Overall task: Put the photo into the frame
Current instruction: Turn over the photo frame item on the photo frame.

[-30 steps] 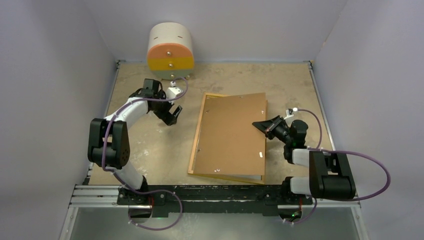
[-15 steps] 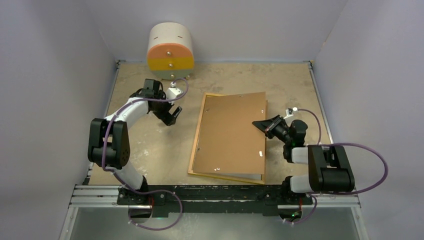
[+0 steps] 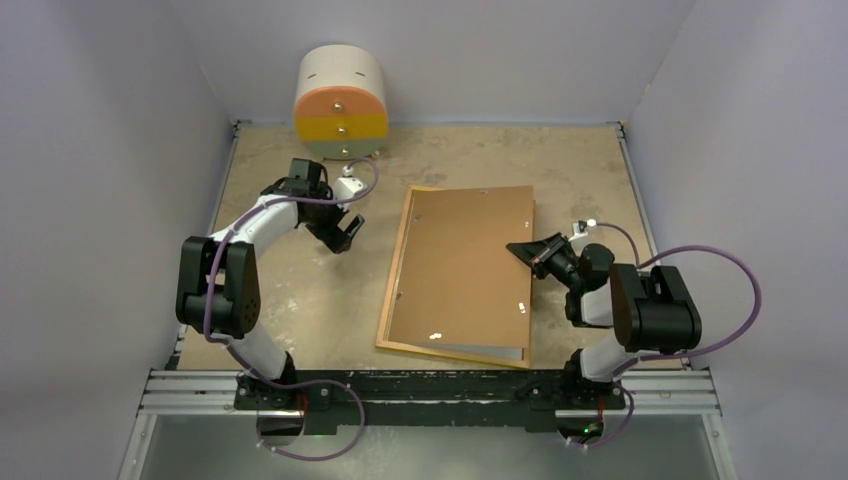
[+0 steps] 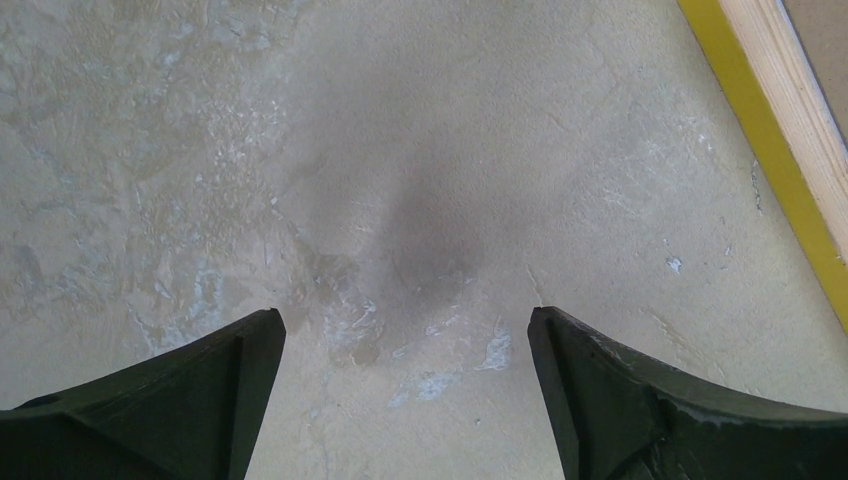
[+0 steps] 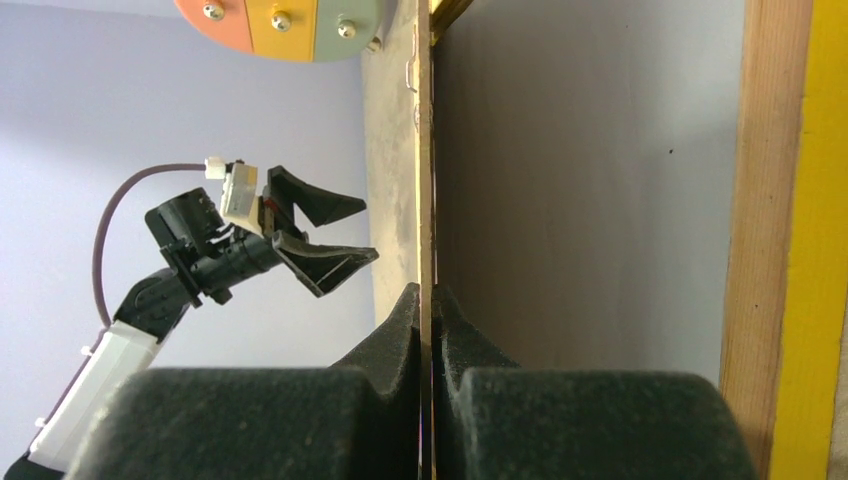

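Pinching the right edge of the backing sheet: right gripper, fingers pressed together on the thin board. Sheet lies over the frame, wood-coloured back up, mid-table. Left gripper hovers over bare tabletop left of the frame, fingers spread wide, holding nothing. Round drawer unit at far edge.

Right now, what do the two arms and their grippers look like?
The left arm and right arm match: bulky black joint housings joined by white links, a purple cable looping along each. The left gripper and right gripper have black wedge-shaped fingers tapering to thin tips, with a small white connector at each wrist.
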`<state>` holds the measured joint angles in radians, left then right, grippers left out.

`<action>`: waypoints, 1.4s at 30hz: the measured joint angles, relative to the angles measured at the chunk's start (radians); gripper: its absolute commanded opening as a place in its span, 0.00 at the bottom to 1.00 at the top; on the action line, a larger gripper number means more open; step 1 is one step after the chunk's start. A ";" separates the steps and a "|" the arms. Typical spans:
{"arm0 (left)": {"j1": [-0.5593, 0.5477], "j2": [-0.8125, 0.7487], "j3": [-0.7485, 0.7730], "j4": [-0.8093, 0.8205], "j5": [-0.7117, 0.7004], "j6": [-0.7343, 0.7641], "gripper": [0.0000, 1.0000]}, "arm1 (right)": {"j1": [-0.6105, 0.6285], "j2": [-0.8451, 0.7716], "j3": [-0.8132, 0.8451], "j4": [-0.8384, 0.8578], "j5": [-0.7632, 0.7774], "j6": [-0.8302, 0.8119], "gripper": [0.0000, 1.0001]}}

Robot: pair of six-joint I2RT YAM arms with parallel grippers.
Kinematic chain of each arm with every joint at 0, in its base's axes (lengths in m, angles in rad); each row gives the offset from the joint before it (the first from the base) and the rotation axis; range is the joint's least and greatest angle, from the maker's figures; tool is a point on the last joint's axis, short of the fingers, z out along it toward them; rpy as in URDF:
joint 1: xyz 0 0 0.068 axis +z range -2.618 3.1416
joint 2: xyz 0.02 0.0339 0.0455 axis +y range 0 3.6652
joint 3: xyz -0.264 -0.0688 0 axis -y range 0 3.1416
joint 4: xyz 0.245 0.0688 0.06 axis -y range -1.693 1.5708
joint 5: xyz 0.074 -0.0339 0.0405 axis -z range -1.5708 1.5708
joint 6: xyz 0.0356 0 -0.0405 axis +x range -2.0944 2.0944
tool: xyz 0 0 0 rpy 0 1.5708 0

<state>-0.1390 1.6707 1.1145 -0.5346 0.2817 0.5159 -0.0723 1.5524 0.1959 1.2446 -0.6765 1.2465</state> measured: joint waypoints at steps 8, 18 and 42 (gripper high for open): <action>-0.008 0.000 0.000 -0.008 -0.002 0.000 1.00 | -0.008 0.039 0.000 0.055 -0.014 0.006 0.00; -0.039 -0.001 -0.027 0.005 -0.006 0.000 1.00 | -0.008 0.039 -0.002 0.041 -0.007 -0.019 0.00; -0.058 -0.043 -0.115 0.042 -0.009 0.012 1.00 | 0.198 -0.139 0.119 -0.481 0.256 -0.251 0.45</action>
<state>-0.1974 1.6276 0.9993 -0.4931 0.2726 0.5278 0.1253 1.4132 0.3149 0.7635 -0.4210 0.9958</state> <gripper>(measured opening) 0.996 0.408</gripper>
